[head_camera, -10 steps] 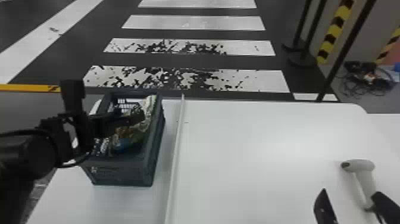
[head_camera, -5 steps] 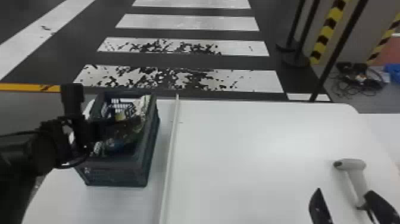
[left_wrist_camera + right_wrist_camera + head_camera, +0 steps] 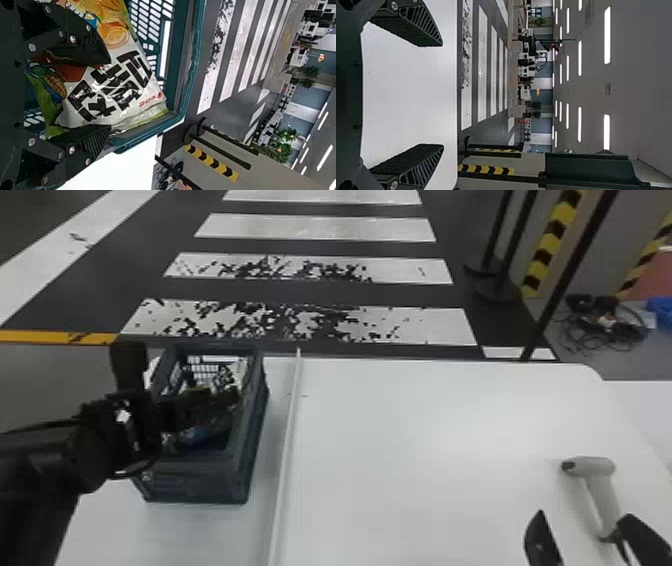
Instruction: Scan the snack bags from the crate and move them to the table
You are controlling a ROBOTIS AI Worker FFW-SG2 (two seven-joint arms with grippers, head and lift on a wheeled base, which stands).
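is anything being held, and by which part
It cannot be told whether the left hand grips the snack bag; the right hand is empty.

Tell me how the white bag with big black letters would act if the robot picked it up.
The bag would probably bend and crinkle, because its wrapper already has creases. It might be a little slippery too, since it looks shiny.
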